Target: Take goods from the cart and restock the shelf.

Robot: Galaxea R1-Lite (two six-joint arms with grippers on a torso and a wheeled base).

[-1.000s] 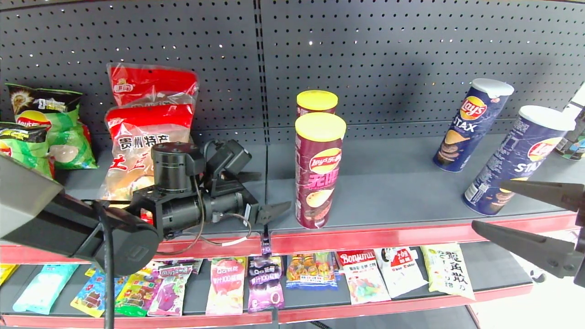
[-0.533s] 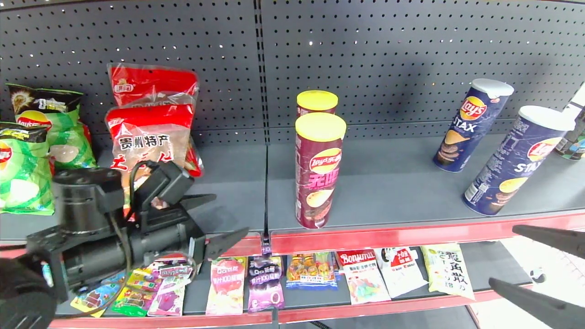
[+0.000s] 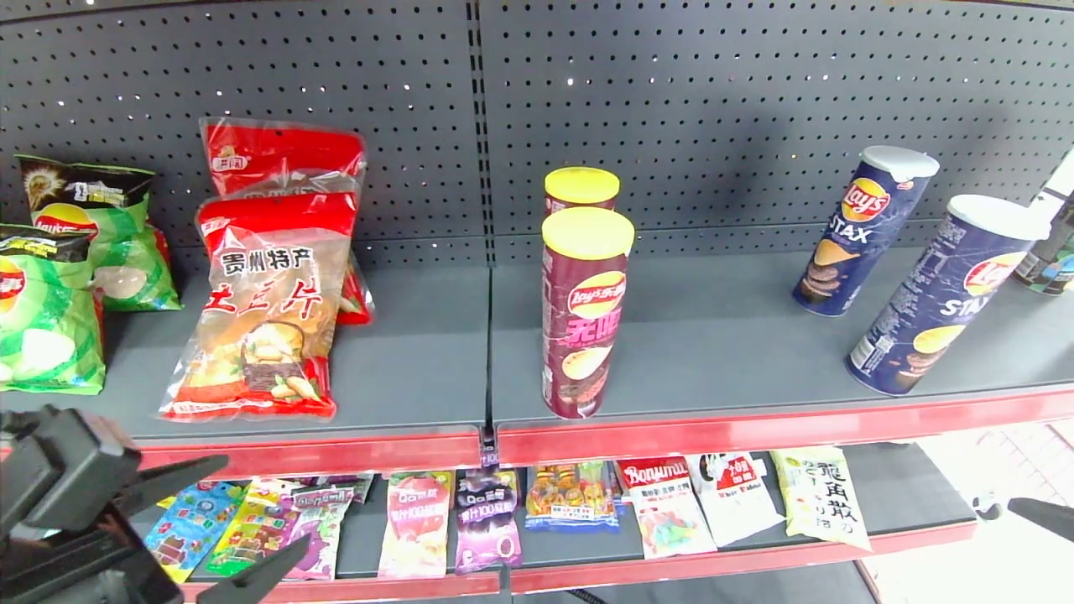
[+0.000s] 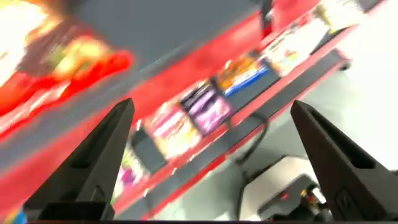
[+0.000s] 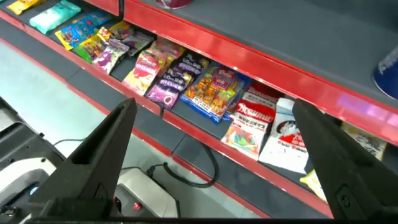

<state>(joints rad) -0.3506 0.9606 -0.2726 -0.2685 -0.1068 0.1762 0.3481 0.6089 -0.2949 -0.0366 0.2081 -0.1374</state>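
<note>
Both spread wide: my left gripper (image 3: 267, 501) hangs low before the shelf (image 3: 671, 432), below the red snack bag (image 3: 260, 310) — my right gripper (image 5: 214, 104) faces candy packets (image 5: 214, 87).

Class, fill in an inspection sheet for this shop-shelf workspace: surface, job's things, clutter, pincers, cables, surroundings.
Surface: grey upper shelf, red front edge, partly stocked.
Job's things: red bags, green bags, purple tubes and blue tubes, all standing on it.
Clutter: nothing seen.
Pincers: left pincer open, empty, low before the lower shelf; right pincer open, empty.
Cables: black cable below the lower shelf.
Surroundings: pegboard back wall; sweet packets line the lower shelf.
</note>
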